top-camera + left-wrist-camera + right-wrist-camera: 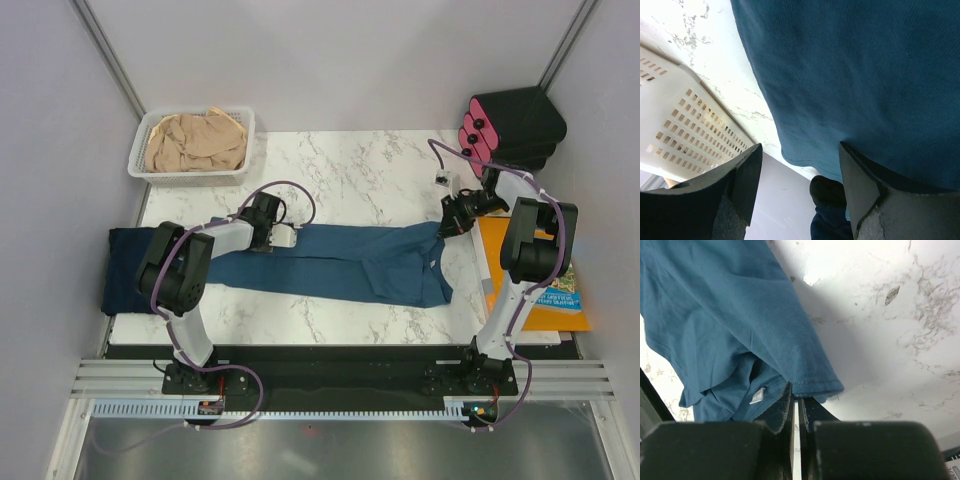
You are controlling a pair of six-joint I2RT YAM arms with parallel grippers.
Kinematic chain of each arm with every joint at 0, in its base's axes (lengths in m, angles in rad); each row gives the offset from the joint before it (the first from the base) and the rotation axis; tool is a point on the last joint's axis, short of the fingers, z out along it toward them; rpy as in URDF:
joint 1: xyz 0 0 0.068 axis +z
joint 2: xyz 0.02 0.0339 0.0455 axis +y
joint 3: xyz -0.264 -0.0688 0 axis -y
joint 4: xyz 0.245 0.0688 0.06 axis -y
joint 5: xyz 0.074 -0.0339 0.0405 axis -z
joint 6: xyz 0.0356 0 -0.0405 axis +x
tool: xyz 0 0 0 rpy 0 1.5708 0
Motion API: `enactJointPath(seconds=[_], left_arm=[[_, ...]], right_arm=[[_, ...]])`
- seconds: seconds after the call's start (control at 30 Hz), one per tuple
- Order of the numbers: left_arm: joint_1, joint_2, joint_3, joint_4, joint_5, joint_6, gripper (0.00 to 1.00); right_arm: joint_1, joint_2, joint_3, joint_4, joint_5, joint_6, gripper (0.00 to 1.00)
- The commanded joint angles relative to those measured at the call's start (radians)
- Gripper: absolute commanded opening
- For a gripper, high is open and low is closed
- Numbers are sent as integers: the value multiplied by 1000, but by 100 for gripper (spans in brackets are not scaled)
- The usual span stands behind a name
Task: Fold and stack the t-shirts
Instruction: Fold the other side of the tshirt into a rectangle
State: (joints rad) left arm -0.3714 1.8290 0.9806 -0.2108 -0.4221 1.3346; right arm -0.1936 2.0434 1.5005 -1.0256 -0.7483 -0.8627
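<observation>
A teal-blue t-shirt (pixel 345 262) lies stretched left to right across the marble table. My left gripper (pixel 283 237) is at its far left edge and stands open (pixel 800 185). The shirt's hem (pixel 805 157) reaches between the fingers, and the cloth lies against the right finger (pixel 860 190). My right gripper (pixel 446 224) is at the shirt's right end, shut (pixel 797 402) on the stitched hem (pixel 815 385) next to the white label (pixel 757 395). A dark navy t-shirt (pixel 127 268) lies folded at the table's left edge (pixel 832 225). A beige t-shirt (pixel 195 140) sits crumpled in the basket.
A white slotted basket (pixel 137 158) stands at the back left corner and shows close by in the left wrist view (pixel 685 135). A black box with pink drawers (pixel 515 125) stands at the back right. An orange book (pixel 535 300) lies along the right edge.
</observation>
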Motion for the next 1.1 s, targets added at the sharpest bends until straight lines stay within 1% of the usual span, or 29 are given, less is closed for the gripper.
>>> enactJointPath(seconds=[0.0, 0.07, 0.17, 0.2, 0.27, 0.3, 0.37, 0.4, 0.5, 0.53, 0.57, 0.67, 0.73, 0.87, 1.07], left_arm=[[9, 90, -69, -98, 123, -83, 71], [8, 88, -72, -98, 123, -86, 71], [8, 84, -79, -98, 124, -91, 71], [6, 82, -80, -98, 125, -92, 71], [3, 76, -88, -98, 124, -95, 71], [3, 75, -89, -96, 125, -94, 71], [3, 69, -97, -98, 126, -94, 71], [3, 67, -97, -98, 126, -95, 71], [3, 59, -103, -99, 126, -97, 71], [2, 59, -103, -99, 125, -98, 71], [3, 58, -105, -99, 125, -98, 71], [2, 50, -108, -99, 125, -97, 71], [3, 50, -106, -98, 123, -95, 71], [2, 52, -97, -98, 128, -103, 71], [-3, 47, -97, -98, 125, -106, 71]], right_arm=[[-4, 6, 20, -2, 91, -64, 6], [-4, -2, 0, 53, 122, -39, 6], [-4, -28, -19, 116, 167, -9, 10], [-6, -34, -19, 122, 168, -6, 19], [-4, -38, -13, 124, 167, 4, 33], [-4, -46, -11, 124, 167, 4, 37], [-3, -55, -11, 118, 167, 2, 41], [-1, -67, -10, 107, 168, -13, 44], [5, -110, 1, 24, 170, -71, 44], [11, -124, 4, -14, 167, -141, 43], [17, -141, 10, -101, 161, -182, 41], [62, -219, -9, -239, 171, -317, 40], [121, -285, -42, -270, 188, -367, 41], [271, -393, -152, -268, 207, -368, 47], [403, -422, -224, -206, 164, -282, 49]])
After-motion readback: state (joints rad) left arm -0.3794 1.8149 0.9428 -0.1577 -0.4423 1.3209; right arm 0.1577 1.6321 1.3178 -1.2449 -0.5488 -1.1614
